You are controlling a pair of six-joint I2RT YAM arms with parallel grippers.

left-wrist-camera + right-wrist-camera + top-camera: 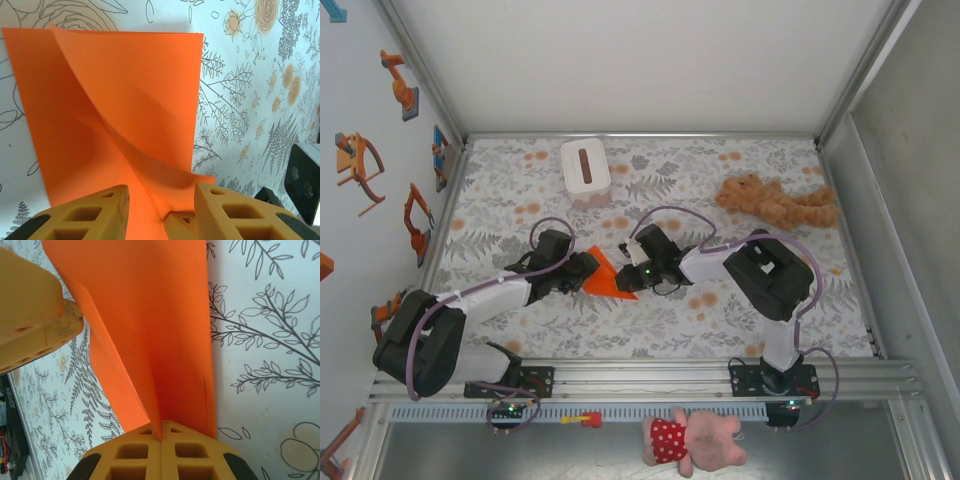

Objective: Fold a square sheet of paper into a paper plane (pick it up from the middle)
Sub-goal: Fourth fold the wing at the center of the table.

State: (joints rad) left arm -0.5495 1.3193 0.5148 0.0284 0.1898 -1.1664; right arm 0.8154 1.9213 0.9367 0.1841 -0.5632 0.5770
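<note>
Bench [740, 320]: floral-patterned, carrying both arms' work.
Square sheet of paper [604, 277]: orange, partly folded, at mid-bench between the two tools, one flap curling upward.
Left tool [160, 197]: jaws part-way apart, straddling the sheet's near corner and curled flap.
Right tool [161, 436]: pinched tight on the sheet's edge.

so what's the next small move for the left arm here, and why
Probably close the left gripper on the thin bright orange paper sheet. Its lifted flap runs between the parted fingers, and the right gripper is shut on the sheet's other side, so a pinch there should secure both sides.
</note>
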